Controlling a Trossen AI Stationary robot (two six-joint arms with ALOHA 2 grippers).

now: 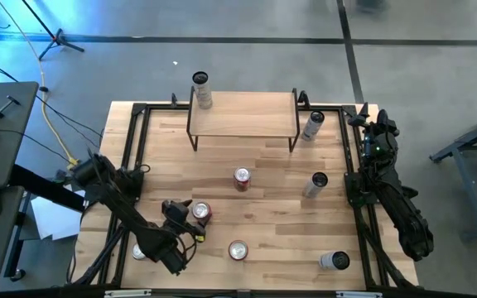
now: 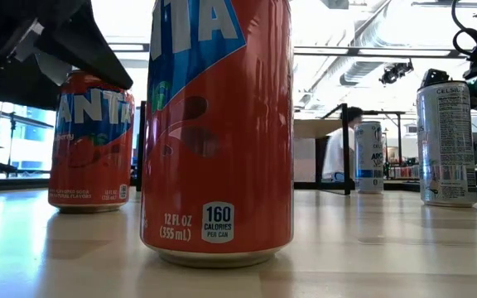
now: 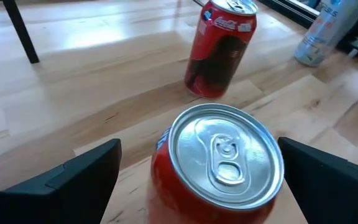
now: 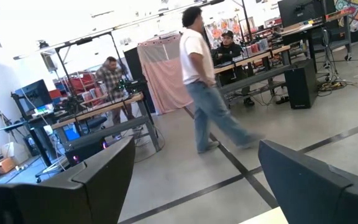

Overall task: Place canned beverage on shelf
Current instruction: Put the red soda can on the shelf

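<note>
Left tool (image 3: 197,168) spread wide, dark fingers either side of a red can (image 3: 219,165) with shiny aluminium lid, standing on the pale wood-grain counter (image 3: 104,93). Beyond, a red cola can (image 3: 219,46). Shelf (image 1: 243,114) at far edge: light board, thin black legs. Right tool (image 4: 191,180) spread, off the counter's right side.

Bright, even overhead light fills the high view, with soft shadows under the shelf (image 1: 243,116). The low view is backlit: windows behind blow out white, and the nearest orange can (image 2: 218,124) looms large. In the right wrist view a walking person (image 4: 204,81) is motion-blurred.
</note>
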